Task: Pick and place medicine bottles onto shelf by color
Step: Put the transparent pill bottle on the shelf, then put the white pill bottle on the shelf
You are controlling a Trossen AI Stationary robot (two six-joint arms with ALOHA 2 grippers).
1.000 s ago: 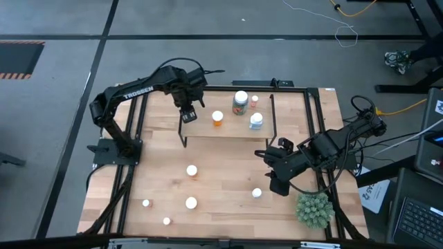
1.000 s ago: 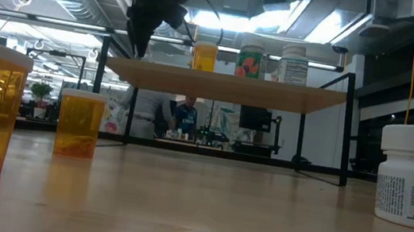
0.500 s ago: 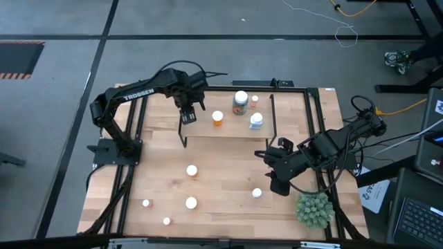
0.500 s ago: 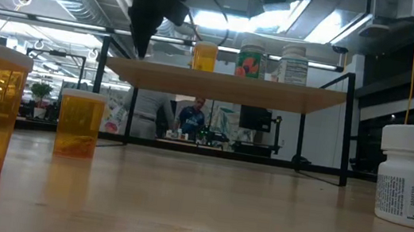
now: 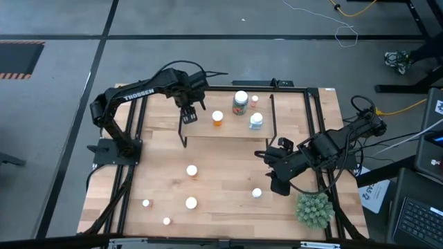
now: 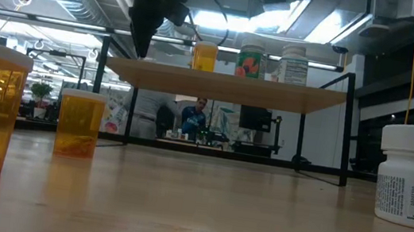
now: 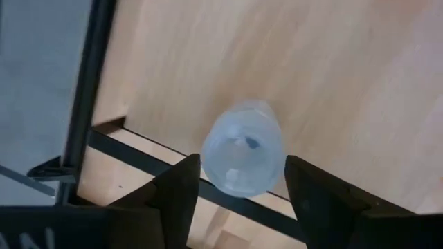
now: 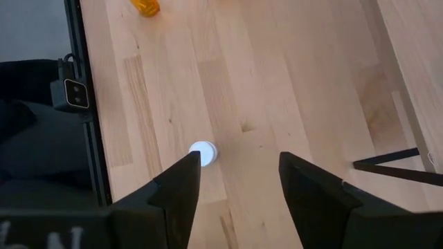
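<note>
Now the left end effector [image 5: 190, 109] hangs over the shelf [image 5: 208, 130] at its nine o'clock end, fingers apart around a pale, translucent bottle [image 7: 242, 147], seemingly releasing it. Next it should lift straight clear. Meanwhile the right end effector [image 5: 271, 181] waits, fingers apart, over the counter [image 5: 221, 180].

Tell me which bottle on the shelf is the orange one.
The orange bottle nearest the left pincer, leftmost of the row in the high view. The larger jar and white bottle stand farther right.
</note>
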